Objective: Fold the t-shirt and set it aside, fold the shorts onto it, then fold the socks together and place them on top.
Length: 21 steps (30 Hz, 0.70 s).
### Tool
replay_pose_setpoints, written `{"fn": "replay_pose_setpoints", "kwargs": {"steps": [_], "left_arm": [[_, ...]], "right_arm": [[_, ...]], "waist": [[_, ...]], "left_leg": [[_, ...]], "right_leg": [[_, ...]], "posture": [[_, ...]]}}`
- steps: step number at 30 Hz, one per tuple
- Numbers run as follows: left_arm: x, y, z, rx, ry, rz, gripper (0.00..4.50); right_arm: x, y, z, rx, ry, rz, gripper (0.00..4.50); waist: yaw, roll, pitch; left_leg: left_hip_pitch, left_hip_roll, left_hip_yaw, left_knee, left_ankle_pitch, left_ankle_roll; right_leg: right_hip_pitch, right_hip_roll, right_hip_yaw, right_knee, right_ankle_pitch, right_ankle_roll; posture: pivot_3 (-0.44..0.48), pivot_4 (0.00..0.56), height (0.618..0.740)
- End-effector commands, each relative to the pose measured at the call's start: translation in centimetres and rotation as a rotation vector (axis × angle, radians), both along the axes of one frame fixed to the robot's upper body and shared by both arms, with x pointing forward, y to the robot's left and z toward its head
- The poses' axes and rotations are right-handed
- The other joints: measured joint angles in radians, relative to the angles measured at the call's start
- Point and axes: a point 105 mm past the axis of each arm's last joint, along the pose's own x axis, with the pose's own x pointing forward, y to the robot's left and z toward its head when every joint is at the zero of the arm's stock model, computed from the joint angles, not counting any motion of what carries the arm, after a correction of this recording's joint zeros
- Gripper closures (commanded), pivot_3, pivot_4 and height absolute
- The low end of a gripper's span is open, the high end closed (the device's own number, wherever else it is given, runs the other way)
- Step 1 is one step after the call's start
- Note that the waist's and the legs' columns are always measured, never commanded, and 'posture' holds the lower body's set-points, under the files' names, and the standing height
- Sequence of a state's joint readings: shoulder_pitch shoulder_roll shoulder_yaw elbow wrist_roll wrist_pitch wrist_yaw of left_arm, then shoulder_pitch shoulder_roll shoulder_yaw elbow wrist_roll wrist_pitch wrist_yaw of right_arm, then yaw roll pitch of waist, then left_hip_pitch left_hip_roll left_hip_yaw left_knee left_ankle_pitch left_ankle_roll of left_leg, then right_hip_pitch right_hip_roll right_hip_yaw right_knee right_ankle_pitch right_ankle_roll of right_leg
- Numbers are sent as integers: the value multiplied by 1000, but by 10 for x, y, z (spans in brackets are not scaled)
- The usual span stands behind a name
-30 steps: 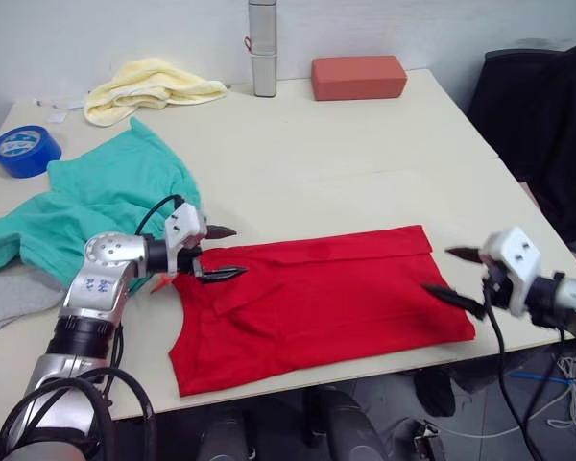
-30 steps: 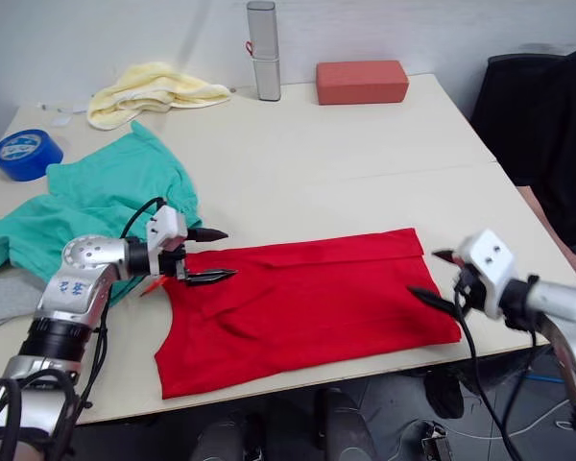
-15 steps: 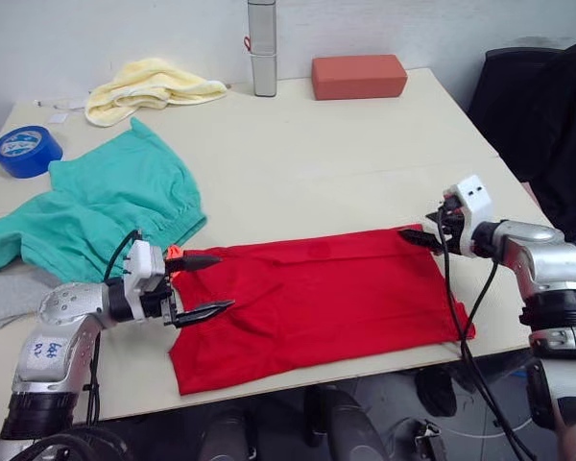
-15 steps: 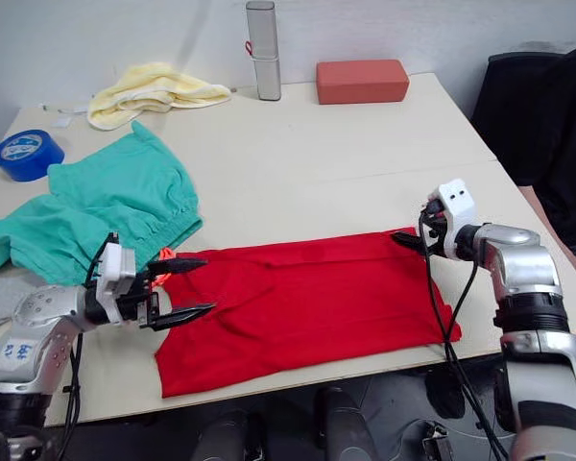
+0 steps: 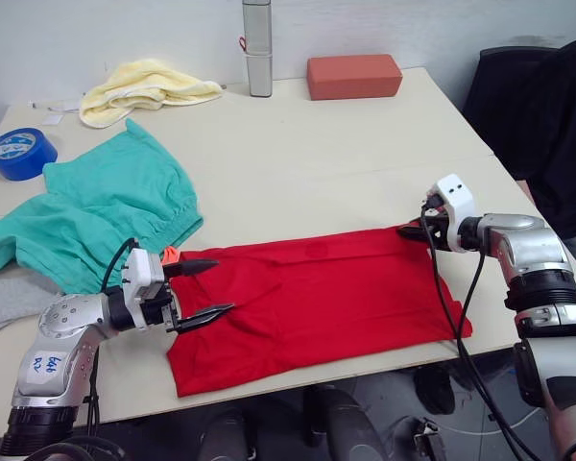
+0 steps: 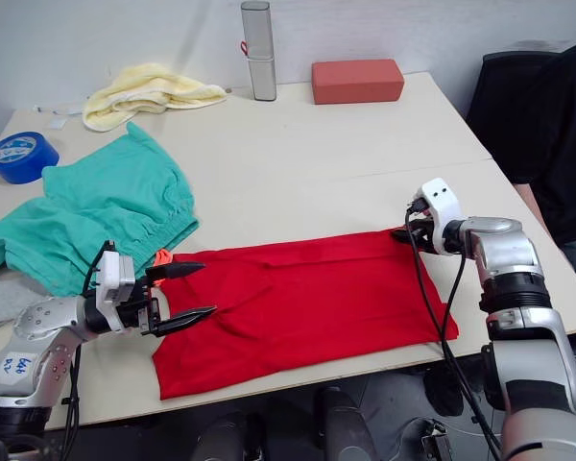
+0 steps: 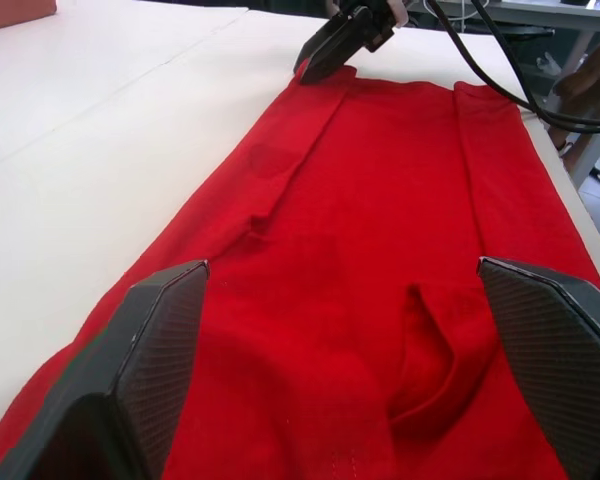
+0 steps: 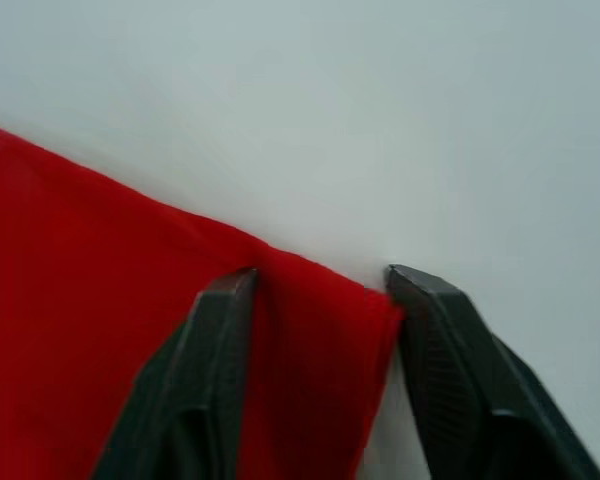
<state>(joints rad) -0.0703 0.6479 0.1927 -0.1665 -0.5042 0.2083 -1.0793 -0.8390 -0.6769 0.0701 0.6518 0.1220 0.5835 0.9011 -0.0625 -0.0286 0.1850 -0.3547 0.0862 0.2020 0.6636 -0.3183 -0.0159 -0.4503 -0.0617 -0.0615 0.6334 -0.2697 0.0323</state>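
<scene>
Apparently the right gripper (image 8: 320, 300) pinches the t-shirt (image 5: 317, 303) corner; left gripper's (image 5: 204, 288) jaws spread over its edge.

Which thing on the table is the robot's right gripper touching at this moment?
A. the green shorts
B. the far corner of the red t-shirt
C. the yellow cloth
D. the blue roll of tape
B. The right gripper has its two black fingers set either side of the corner of the red t-shirt, with a pinch of the fabric bunched between them.
</scene>
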Motion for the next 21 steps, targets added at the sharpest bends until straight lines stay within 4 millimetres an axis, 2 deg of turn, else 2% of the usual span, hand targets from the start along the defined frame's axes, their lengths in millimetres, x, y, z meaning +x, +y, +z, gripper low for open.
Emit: {"fn": "replay_pose_setpoints", "kwargs": {"steps": [1, 3, 4, 10, 12, 16, 21], "left_arm": [[1, 1, 9, -12, -48, 6, 0], [2, 2, 8, -14, -52, 11, 0], [3, 2, 9, -16, -54, 15, 0], [7, 5, 9, -22, -69, 40, 0], [11, 4, 8, -28, -74, 46, 0], [18, 1, 8, -43, -90, 61, 0], [27, 0, 10, -54, -112, 73, 0]], "right_arm": [[-5, -6, -4, -33, 45, 5, 3712], [-5, -6, -3, -46, 43, 14, 4353], [-2, -6, 0, -61, 15, 15, 4478], [14, 3, 22, -178, -145, 72, 4478], [20, 13, 28, -241, -206, 124, 4478], [37, 47, 45, -275, -343, 193, 4478], [48, 82, 56, -327, -428, 282, 4478]], "waist": [[1, 0, 0], [1, 0, 0], [1, 0, 0], [0, 0, 0], [-1, 0, 0], [-24, 0, 0], [-26, 0, 0]], "left_leg": [[0, 0, 0, 0, 0, 0], [0, 0, 0, 0, 0, 0], [0, 0, 0, 0, 0, 0], [0, 0, 0, 0, 0, 0], [-1, 0, 1, 0, 0, 0], [-2, -2, 2, 0, 1, -1], [-6, -2, 4, 0, 2, -3]], "right_leg": [[0, 0, 0, 0, 0, 0], [0, 0, 0, 0, 0, 0], [0, 0, 0, 0, 0, 0], [0, -1, 0, 0, 0, 0], [-2, 0, 0, 0, 0, 0], [-4, 0, 1, 3, 0, 0], [-12, 1, 3, 8, -1, -2]], "posture": [[0, 150, 740], [0, 150, 740], [0, 150, 740], [0, 150, 740], [0, 150, 740], [0, 150, 740], [0, 150, 740]]}}
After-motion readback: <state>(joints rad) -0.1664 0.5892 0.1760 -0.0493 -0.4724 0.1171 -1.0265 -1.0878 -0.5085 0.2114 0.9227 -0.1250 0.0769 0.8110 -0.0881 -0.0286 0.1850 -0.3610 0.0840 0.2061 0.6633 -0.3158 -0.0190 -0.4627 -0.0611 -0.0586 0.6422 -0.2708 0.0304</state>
